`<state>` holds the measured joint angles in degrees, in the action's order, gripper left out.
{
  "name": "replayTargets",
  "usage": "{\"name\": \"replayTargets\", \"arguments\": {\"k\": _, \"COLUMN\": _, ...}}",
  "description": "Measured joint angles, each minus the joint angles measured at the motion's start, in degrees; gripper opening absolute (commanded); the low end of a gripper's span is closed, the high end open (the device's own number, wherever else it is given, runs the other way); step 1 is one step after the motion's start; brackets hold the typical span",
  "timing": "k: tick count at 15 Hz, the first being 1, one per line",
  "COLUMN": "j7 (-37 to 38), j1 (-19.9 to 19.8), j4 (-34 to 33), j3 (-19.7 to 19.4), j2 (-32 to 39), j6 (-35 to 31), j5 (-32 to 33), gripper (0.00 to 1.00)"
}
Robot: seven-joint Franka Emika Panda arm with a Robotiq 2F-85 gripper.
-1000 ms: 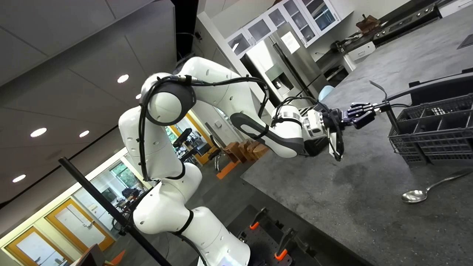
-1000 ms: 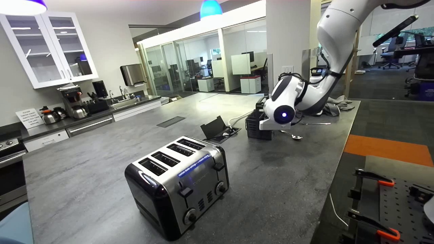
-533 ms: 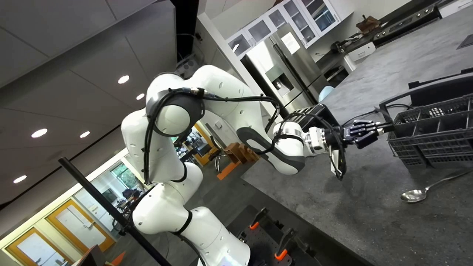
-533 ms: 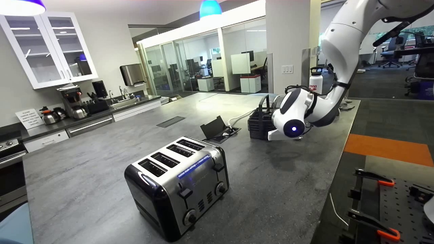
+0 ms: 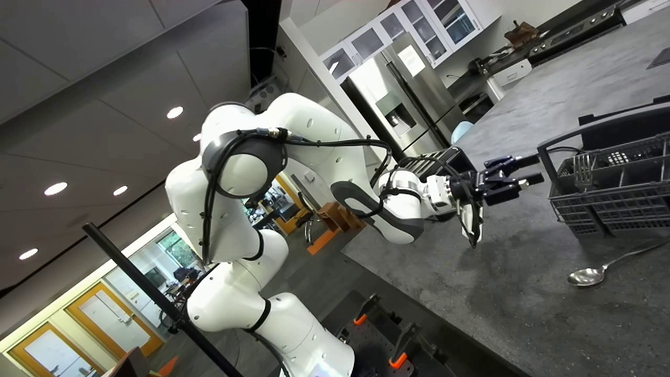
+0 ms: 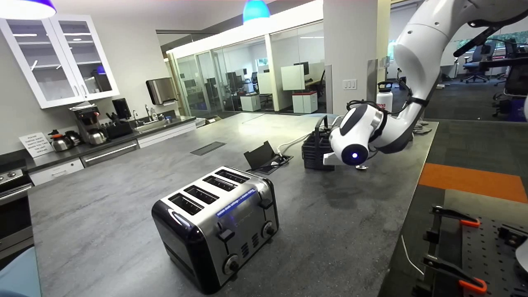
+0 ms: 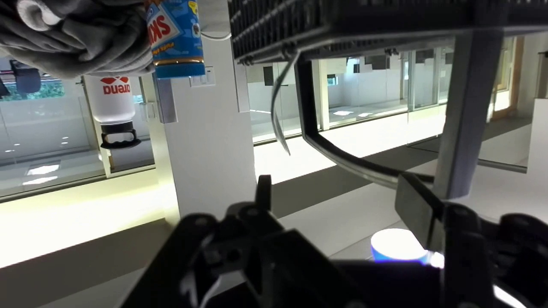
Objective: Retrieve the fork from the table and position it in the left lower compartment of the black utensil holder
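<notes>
One fork [image 5: 584, 168] stands tines up in the black utensil holder [image 5: 628, 201], towards the end nearest your gripper [image 5: 539, 169]; exactly which compartment, you cannot tell. Your two fingers [image 7: 413, 205] are spread well apart, clear of the fork and near the holder's handle [image 7: 464, 119]. On the table [image 5: 528, 314] just beside the holder lies a silver spoon [image 5: 587, 277]; in an exterior view, you see the toaster [image 6: 214, 226] well apart from both.
</notes>
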<state>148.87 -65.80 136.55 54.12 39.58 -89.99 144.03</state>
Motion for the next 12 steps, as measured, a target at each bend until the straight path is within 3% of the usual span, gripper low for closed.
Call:
{"name": "replayTargets", "arguments": {"k": 3, "j7": -0.1, "j1": -6.4, "j4": 1.2, "j3": 7.3, "j2": -1.1, "j6": 0.1, "j5": -2.4, "gripper": 1.0}}
{"name": "replayTargets", "arguments": {"k": 6, "j7": -0.5, "j1": -11.2, "j4": 1.9, "j3": 13.0, "j2": -4.7, "j6": -1.2, "j5": -10.5, "gripper": 1.0}}
{"name": "replayTargets", "arguments": {"k": 12, "j7": -1.7, "j1": -8.3, "j4": 0.6, "j3": 11.9, "j2": -21.3, "j6": -14.5, "j5": -29.5, "gripper": 1.0}}
